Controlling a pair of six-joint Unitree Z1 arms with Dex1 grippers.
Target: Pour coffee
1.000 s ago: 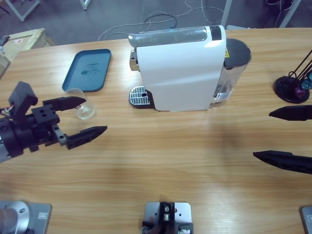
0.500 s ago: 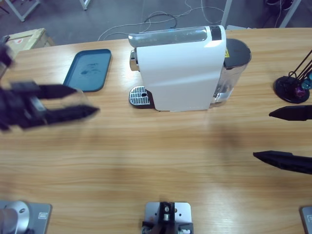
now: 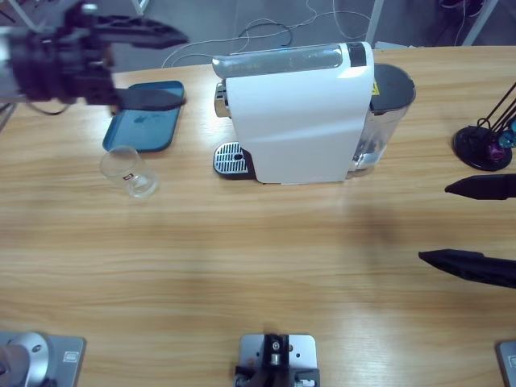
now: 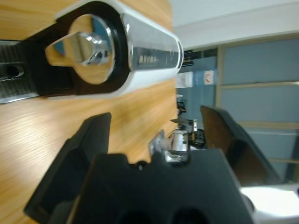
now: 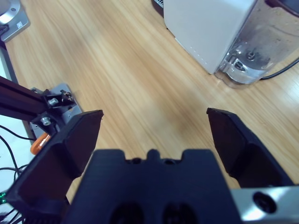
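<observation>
Though unreadable the glass's (image 3: 129, 171) red label, both pincers, left (image 3: 165, 66) and right (image 3: 476, 226), agape, empty.

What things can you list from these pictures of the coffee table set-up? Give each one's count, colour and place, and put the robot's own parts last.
Coffee machine: one, white with a silver top, at the table's far middle.
Water tank: one, clear with a dark lid, on the machine's right end.
Drip grate: one, silver in black, at the machine's left foot.
Glass cup: one, clear, empty, on the table just in front of the tray.
Tray: one, teal, far left of the table.
Stand: one, dark with thin rods, at the right edge.
Table: one, light wood.
Left gripper: one, black, jaws open, above the tray.
Right gripper: one, black, jaws open, at the right edge.
</observation>
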